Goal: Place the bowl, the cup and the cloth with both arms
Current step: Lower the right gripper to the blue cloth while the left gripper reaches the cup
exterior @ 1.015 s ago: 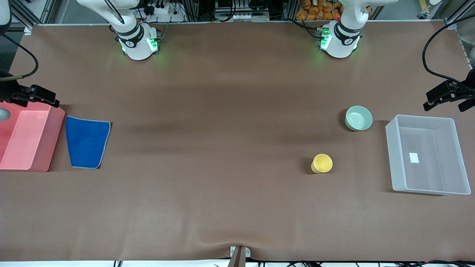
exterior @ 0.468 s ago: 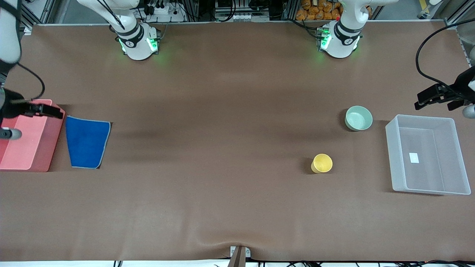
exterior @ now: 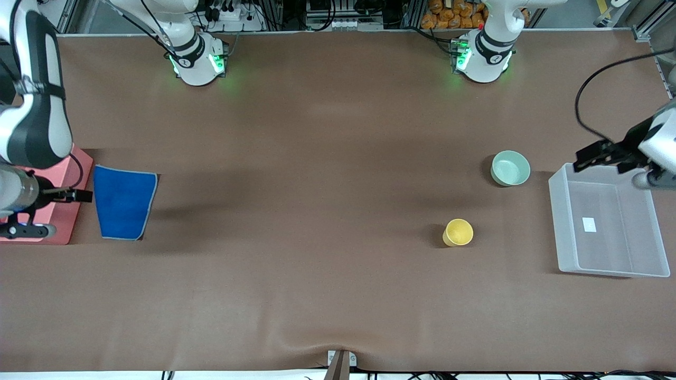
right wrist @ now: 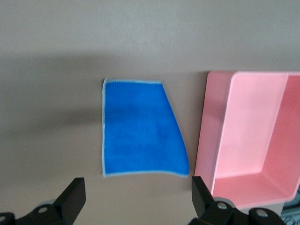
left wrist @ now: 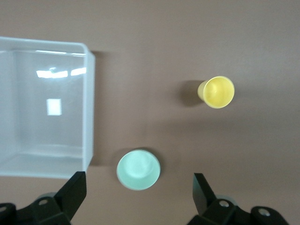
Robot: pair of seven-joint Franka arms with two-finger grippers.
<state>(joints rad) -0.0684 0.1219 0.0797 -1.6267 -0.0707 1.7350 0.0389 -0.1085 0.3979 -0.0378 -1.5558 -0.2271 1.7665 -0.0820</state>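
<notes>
On the desk (exterior: pixel 327 184): bowl, cup and cloth all lie untouched, both end effectors aloft with fingers spread.

Left end effector (left wrist: pixel 136 190) hangs open and empty over the clear bin's (exterior: pixel 560 211) rim at the left arm's end. Bowl (exterior: pixel 510 168) sits upright beside that bin; cup (exterior: pixel 458 232) stands apart from it, nearer the front camera. Right end effector (right wrist: pixel 135 192) hangs open and empty over the pink bin (exterior: pixel 63 221) at the right arm's end. Cloth (exterior: pixel 124 201) lies flat just beside the pink bin, toward the middle of the desk.
</notes>
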